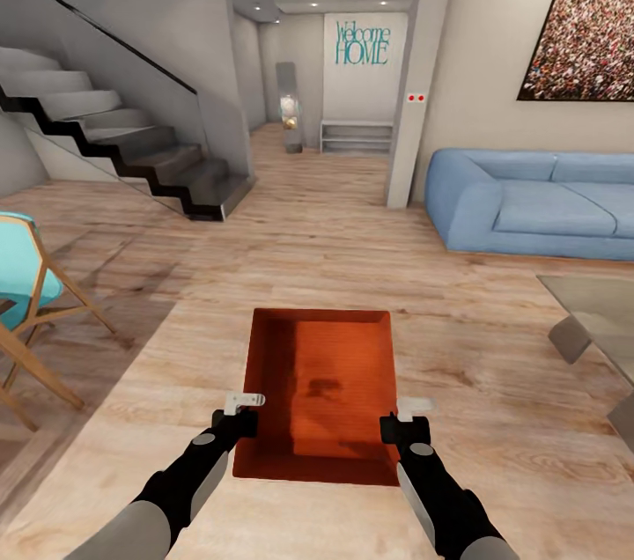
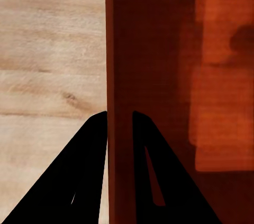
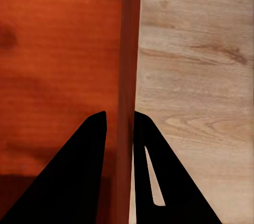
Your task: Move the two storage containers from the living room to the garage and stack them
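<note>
I am in the living room, over its light wood planks [image 1: 352, 234]. An orange-red lidless storage container [image 1: 321, 375] hangs level in front of me, held by its two long walls. My left gripper [image 1: 242, 412] is shut on the left wall, one finger inside and one outside, as the left wrist view shows [image 2: 120, 129] beside the smooth bottom [image 2: 217, 76]. My right gripper [image 1: 407, 416] is shut the same way on the right wall [image 3: 120, 129], with the bin's bottom [image 3: 58, 49] next to it. The other container and the garage are out of view.
A blue sofa [image 1: 528, 203] stands at the right, a glass table [image 1: 599, 313] nearer on that side. Left are a turquoise chair [image 1: 26, 296] and a dark staircase [image 1: 132, 146]. A white pillar [image 1: 423, 76] flanks a hallway [image 1: 308, 146] straight ahead.
</note>
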Robot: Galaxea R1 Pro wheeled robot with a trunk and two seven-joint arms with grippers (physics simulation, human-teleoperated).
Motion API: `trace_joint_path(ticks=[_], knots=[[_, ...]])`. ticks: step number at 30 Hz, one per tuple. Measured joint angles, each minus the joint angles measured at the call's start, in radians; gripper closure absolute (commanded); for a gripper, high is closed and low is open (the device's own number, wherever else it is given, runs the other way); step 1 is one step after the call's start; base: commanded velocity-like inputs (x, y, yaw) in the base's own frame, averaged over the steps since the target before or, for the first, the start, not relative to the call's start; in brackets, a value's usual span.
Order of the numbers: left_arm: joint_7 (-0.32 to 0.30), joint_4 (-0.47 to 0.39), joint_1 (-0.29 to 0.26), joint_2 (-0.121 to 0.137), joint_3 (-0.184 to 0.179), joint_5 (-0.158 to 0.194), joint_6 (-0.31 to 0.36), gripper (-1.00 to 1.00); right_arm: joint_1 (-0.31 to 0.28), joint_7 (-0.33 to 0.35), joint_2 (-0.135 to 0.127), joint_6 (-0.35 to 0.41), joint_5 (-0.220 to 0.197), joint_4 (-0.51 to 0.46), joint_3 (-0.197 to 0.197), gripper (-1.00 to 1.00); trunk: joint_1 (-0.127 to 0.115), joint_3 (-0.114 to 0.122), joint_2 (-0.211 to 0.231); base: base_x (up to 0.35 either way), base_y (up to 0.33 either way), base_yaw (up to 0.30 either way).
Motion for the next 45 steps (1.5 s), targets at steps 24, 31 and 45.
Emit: trace_joint_path(ticks=[24,31,45], knots=[[0.0,0.0,0.0,0.0,0.0,-0.002,0.0,1.0,0.0,0.0,0.0,0.0,0.0,0.0,0.0,1.0,0.0,0.0,0.0,0.337,0.0,0.0],[0.0,0.001,0.0,0.0,0.0,-0.002,0.0,1.0,0.0,0.0,0.0,-0.001,0.0,0.002,0.0,1.0,0.0,0.0,0.0,0.337,0.0,0.0],[0.0,0.001,0.0,0.0,0.0,-0.002,0.0,1.0,0.0,0.0,0.0,-0.001,0.0,0.001,0.0,1.0,0.0,0.0,0.0,0.337,0.0,0.0]])
